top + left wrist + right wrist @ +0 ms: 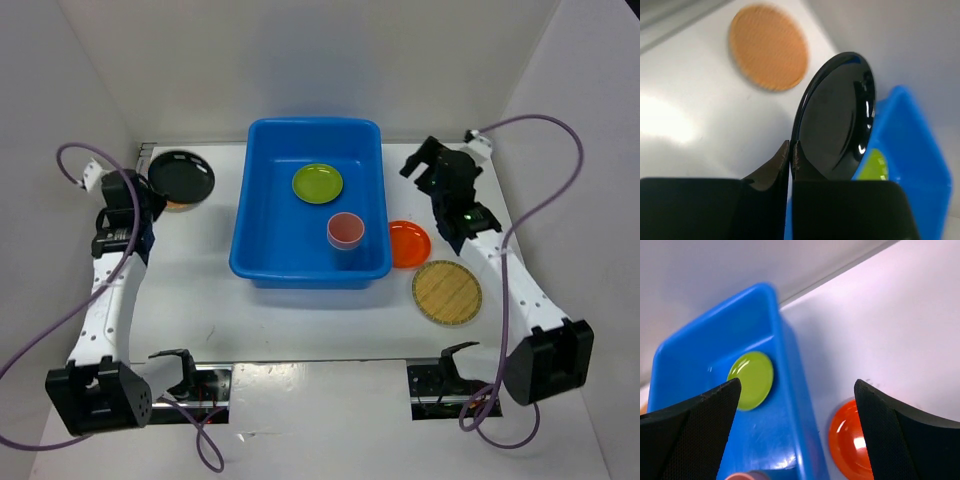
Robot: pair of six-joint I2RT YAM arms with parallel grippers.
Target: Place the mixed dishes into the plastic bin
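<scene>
While left gripper point(791, 151) pinches black plate point(837, 117) (by its rim), right gripper point(796, 390) spread wide, beside plastic bin point(788, 365).

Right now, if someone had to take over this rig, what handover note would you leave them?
Left gripper: shut on the rim of the black plate, which is held tilted above the table left of the plastic bin, not yet over it.
Right gripper: open and empty, near the bin's far right corner.
Done: the lime-green plate and pink cup are in the bin.
Left: the black plate in hand; the orange plate and a tan plate on the table right of the bin; a second tan plate on the table at far left.
</scene>
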